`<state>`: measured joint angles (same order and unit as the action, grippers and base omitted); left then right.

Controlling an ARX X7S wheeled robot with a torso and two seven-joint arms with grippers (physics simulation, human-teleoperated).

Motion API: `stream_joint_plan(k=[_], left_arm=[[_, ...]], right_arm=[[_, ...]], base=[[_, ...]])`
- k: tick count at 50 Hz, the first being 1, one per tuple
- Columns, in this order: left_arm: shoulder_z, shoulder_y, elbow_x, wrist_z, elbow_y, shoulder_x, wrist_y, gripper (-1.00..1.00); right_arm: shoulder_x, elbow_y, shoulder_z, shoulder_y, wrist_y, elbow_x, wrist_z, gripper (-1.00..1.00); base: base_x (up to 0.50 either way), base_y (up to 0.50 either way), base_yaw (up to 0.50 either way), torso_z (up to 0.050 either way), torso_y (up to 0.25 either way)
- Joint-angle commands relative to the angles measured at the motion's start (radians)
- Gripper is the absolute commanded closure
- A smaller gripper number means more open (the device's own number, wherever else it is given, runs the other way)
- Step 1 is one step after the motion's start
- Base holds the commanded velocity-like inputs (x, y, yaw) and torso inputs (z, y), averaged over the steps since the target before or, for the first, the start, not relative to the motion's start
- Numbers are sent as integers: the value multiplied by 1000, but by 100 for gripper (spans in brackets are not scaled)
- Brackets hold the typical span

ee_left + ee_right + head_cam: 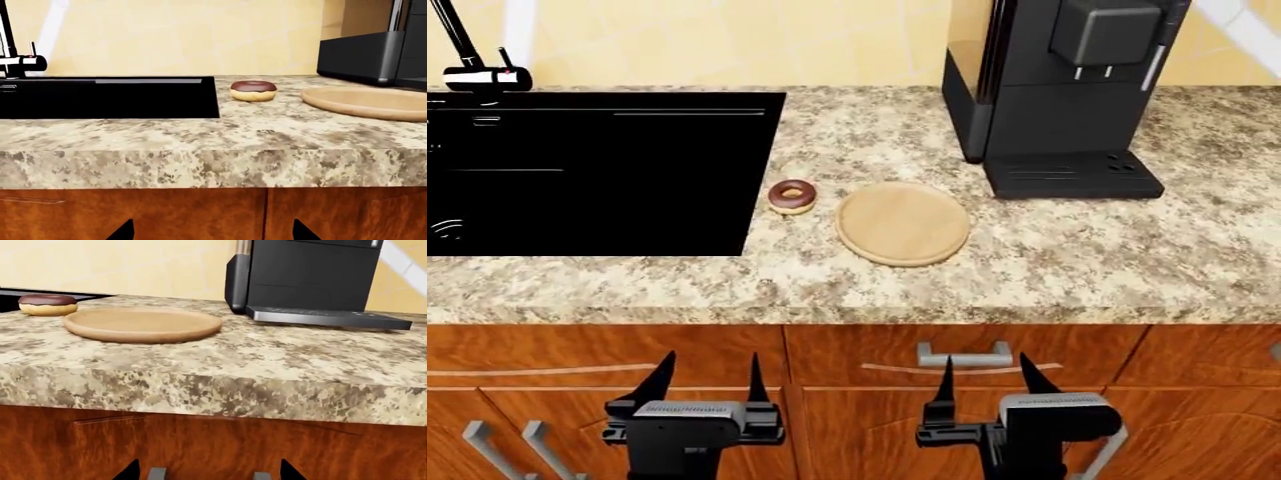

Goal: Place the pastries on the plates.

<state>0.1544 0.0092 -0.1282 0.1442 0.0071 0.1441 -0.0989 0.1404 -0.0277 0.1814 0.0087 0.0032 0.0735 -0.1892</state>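
Note:
A small doughnut with dark chocolate icing (791, 196) lies on the granite counter just right of the black sink, and shows in the left wrist view (253, 91) and right wrist view (47, 305). The light tan wooden plate (902, 223) lies beside it, to its right; it also shows in both wrist views (373, 102) (142, 324). The larger doughnut and the white plate are out of view. My left gripper (709, 382) and right gripper (985, 378) are both open and empty, held low in front of the cabinet doors, below the counter edge.
A black coffee machine (1054, 90) stands at the back right of the counter (1094, 260). The black sink (587, 170) with its tap (474, 65) fills the left. Wooden cabinet doors with metal handles (965, 355) lie below the counter edge.

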Motion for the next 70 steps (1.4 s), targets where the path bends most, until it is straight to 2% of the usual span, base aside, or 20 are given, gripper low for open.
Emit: stream_joint_plan(k=[1,18,22,24,25,27,30,32,34,36,38,40,43,45,48,51,52,55,62,70], left_arm=[[-154,12,111,-142,14,-128,25,-100],[-105,7,57,-101,0,-86,30,-100],[-117,13,34,-90,59,-71,73,-100],[-140,14,-40,-95,143,-69,160,-100],[-165,1,-109,-83,246,-55,293,-100],[-181,-23,-193,-87,396,-4,462,-100],[-200,-103,-240,-73,603,107,696,-100],[-246,-156,-318,-69,661,136,806,-100],[-298,-243,-404,-46,703,154,928,-100],[-353,-311,-463,-50,746,229,1025,-100],[-366,-375,-516,-36,754,234,1103,-100],[-395,-480,-603,-22,752,240,1212,-100],[-366,-585,-667,-12,726,254,1333,-100],[-346,-659,-709,13,683,241,1435,-100],[-349,-707,-706,19,650,251,1445,-100],[-435,-759,-785,54,606,208,1557,-100],[-403,-758,-763,45,610,234,1535,-100],[-411,-780,-784,47,593,241,1565,-100],[-423,-822,-831,76,594,229,1612,-100],[-406,-778,-826,95,588,225,1583,-100]], right_arm=[[-121,-2,-144,-14,1,-96,143,-100],[-82,-2,-102,-10,-20,-68,91,-100],[-66,-95,-102,-5,23,-55,91,-100],[-58,-181,-128,-1,84,-20,87,-100],[-35,-248,-139,12,145,-19,89,-100],[0,-365,-160,30,259,15,107,-100],[80,-551,-205,104,469,72,142,-100],[101,-608,-239,144,559,119,154,-100],[124,-683,-327,234,728,237,167,-100],[173,-741,-370,343,901,309,169,-100],[196,-758,-391,412,995,351,171,-100],[243,-765,-420,555,1162,417,178,-100],[291,-739,-390,672,1256,435,178,-100],[304,-722,-367,712,1276,436,179,-100],[309,-704,-349,728,1284,431,172,-100],[314,-699,-357,709,1280,420,161,-100],[315,-701,-361,705,1286,423,162,-100],[311,-703,-385,705,1311,441,167,-100],[304,-684,-392,700,1291,437,164,-100],[318,-674,-371,645,1250,421,168,-100]], base=[[0,0,0,0,0],[0,0,0,0,0],[0,0,0,0,0],[0,0,0,0,0],[0,0,0,0,0],[0,0,0,0,0],[0,0,0,0,0],[0,0,0,0,0],[0,0,0,0,0],[0,0,0,0,0],[0,0,0,0,0],[0,0,0,0,0],[0,0,0,0,0],[0,0,0,0,0],[0,0,0,0,0],[0,0,0,0,0],[0,0,0,0,0],[77,-18,0,0,0],[242,-120,0,0,0],[329,-137,0,0,0]])
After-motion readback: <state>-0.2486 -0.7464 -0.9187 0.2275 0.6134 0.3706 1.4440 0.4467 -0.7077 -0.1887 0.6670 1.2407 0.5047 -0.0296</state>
